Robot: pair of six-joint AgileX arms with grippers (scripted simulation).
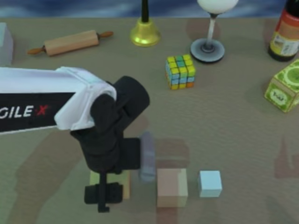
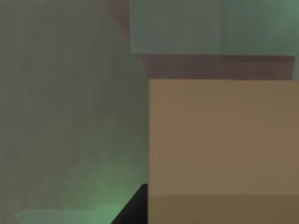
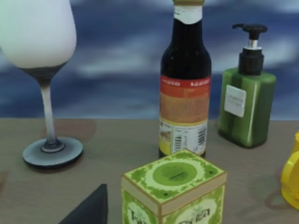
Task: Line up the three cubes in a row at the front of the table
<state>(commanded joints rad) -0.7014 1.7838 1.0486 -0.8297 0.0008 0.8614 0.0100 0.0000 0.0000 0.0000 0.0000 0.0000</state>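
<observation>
Left arm point(image 1: 42, 100), white with black wrist, reaching in from the left side of the worktop point(image 1: 233, 140) toward its front edge. Left gripper point(image 1: 105, 191) down over the larger yellowish-tan matte cube point(image 1: 125, 183), covering most of it; only the cube's edges showing either side of the black body. Cannot tell whether the fingers are clenched on it or released. Just right of the wrist, a grey smeared shape point(image 1: 147, 157), not identifiable.

Next in the front row, just beside the yellowish-tan cube: mid-sized beige matte cube point(image 1: 172, 186). Then, a small gap on, the small pale blue matte cube point(image 1: 210, 183). All three resting flat on the worktop near the front, roughly in one line.

In the left wrist view, beige cube point(image 2: 224, 149) close and large, pale blue cube point(image 2: 187, 28) behind it, a black corner low between.

Along the back, well apart from the row: wooden rolling pin point(image 1: 70, 43), brass hand bell point(image 1: 145, 32), multicoloured puzzle cube point(image 1: 180, 72), white-bowled wine glass point(image 1: 209, 46), dark sauce bottle point(image 1: 285, 35), green printed box point(image 1: 285, 86).

Right arm out of the top view, parked near the right rear. Right wrist view: wine glass point(image 3: 42, 70), sauce bottle point(image 3: 184, 93), green pump bottle point(image 3: 247, 102), printed box point(image 3: 173, 191) nearest. Only a dark wedge of the right gripper point(image 3: 88, 207) visible; cannot tell how it is set.
</observation>
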